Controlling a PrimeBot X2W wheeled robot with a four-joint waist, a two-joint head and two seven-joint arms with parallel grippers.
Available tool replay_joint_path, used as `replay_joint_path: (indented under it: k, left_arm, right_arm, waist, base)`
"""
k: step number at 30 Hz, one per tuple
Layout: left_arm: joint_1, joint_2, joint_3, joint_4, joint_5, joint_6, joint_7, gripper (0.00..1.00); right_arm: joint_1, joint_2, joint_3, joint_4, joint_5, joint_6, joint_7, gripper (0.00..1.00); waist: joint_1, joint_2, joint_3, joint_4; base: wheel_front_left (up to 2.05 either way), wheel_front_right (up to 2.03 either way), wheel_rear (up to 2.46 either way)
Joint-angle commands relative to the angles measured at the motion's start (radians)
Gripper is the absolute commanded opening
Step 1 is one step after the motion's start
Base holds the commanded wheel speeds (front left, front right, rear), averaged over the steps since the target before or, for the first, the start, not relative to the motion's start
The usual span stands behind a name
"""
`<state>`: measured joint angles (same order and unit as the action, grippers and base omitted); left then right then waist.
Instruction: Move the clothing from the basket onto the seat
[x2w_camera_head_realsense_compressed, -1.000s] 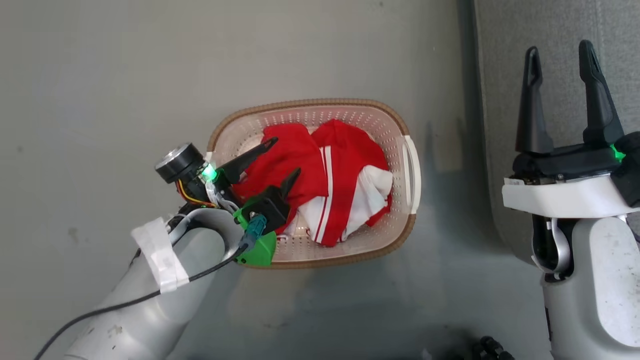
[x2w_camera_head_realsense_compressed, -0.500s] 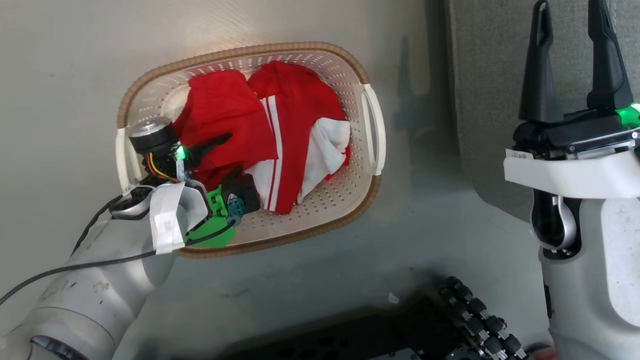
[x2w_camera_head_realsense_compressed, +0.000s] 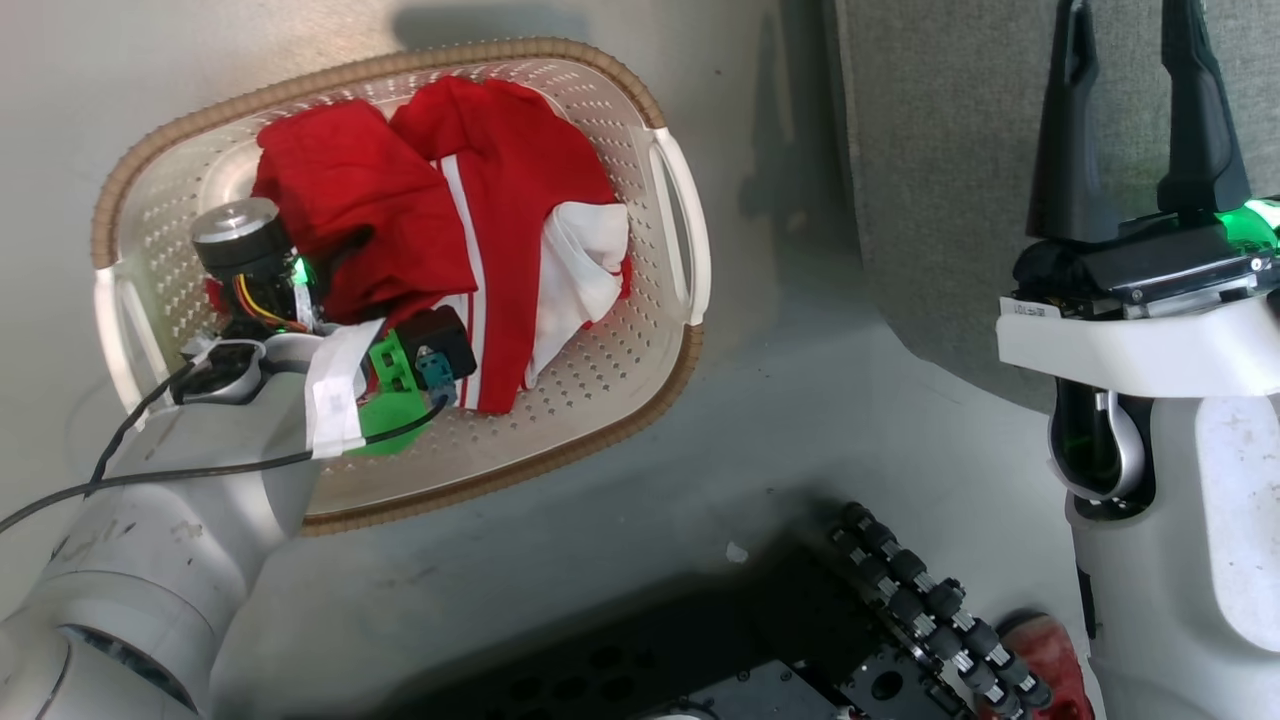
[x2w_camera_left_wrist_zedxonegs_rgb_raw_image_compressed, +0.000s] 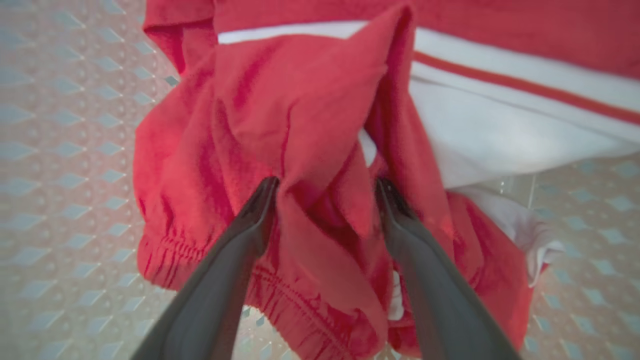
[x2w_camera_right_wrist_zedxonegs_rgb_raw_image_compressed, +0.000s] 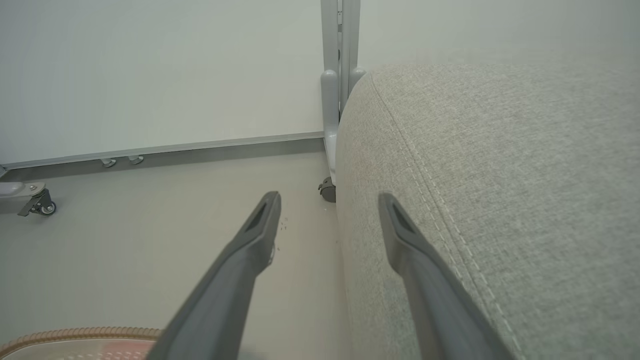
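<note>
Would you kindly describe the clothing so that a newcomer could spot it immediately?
On the pale floor left of the grey seat stands a cream perforated basket. The clothing lies heaped inside: bright red fabric with white panels and stripes.

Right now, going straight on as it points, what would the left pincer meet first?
The red clothing: a fold sits between the open fingers of the left pincer. Behind it, probably the basket floor.

Your left gripper (x2w_camera_left_wrist_zedxonegs_rgb_raw_image_compressed: 325, 185) sits deep in the basket (x2w_camera_head_realsense_compressed: 610, 365), fingers wide astride a fold of clothing (x2w_camera_head_realsense_compressed: 400, 210), with walls all round. Bare floor (x2w_camera_head_realsense_compressed: 790, 400) separates basket and seat (x2w_camera_head_realsense_compressed: 940, 150). Your right gripper (x2w_camera_right_wrist_zedxonegs_rgb_raw_image_compressed: 327, 200) hangs, fingers apart, at the seat's edge.
</note>
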<state>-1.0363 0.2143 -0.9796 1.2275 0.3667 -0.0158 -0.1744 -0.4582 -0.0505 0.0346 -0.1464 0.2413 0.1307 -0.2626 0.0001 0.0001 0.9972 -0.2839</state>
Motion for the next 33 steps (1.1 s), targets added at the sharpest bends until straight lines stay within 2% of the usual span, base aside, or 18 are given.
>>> replay_joint_path:
  k: [1,2,8,14,22,27,33]
  left_arm:
    - [-0.016,0.008,0.002,0.006,-0.011,0.011,-0.010,0.33]
    - [-0.018,0.007,0.006,0.009,-0.019,0.015,-0.015,0.00]
    - [-0.016,-0.002,0.029,0.020,-0.063,0.029,-0.058,0.00]
    - [0.038,-0.034,0.087,-0.024,-0.155,0.065,-0.090,0.00]
    - [0.199,-0.065,0.103,-0.238,-0.265,0.066,-0.092,0.00]
    - [0.342,-0.068,0.180,-0.380,-0.391,0.097,-0.092,0.00]
    - [0.507,-0.063,0.300,-0.534,-0.515,0.121,-0.092,0.00]
  right_arm:
    - [-0.015,-0.001,0.002,-0.003,0.005,0.000,-0.003,1.00]
    - [-0.015,0.000,0.003,-0.002,0.007,0.000,-0.003,1.00]
    - [-0.017,-0.001,0.013,0.012,0.005,0.000,-0.003,1.00]
    - [-0.003,-0.001,-0.012,0.026,0.008,0.000,-0.003,1.00]
    - [0.068,-0.001,-0.007,0.076,-0.029,0.000,-0.003,1.00]
    - [0.141,-0.002,0.014,0.105,-0.072,0.000,-0.003,1.00]
    - [0.216,-0.002,0.039,0.142,-0.068,0.000,-0.003,1.00]
  waist:
    - [-0.0001,-0.0001,0.008,-0.009]
    - [-0.0001,-0.0001,0.008,-0.009]
    - [-0.0001,-0.0001,-0.016,0.003]
    - [-0.0001,-0.0001,-0.097,0.036]
    - [-0.0001,-0.0001,-0.318,0.099]
    - [-0.0001,-0.0001,-0.489,0.141]
    - [-0.0001,-0.0001,-0.647,0.165]
  base:
    - [0.00,0.00,0.00]
    - [0.00,0.00,0.00]
    - [0.00,0.00,0.00]
    - [0.00,0.00,0.00]
    - [0.00,0.00,0.00]
    - [0.00,0.00,0.00]
    - [0.00,0.00,0.00]
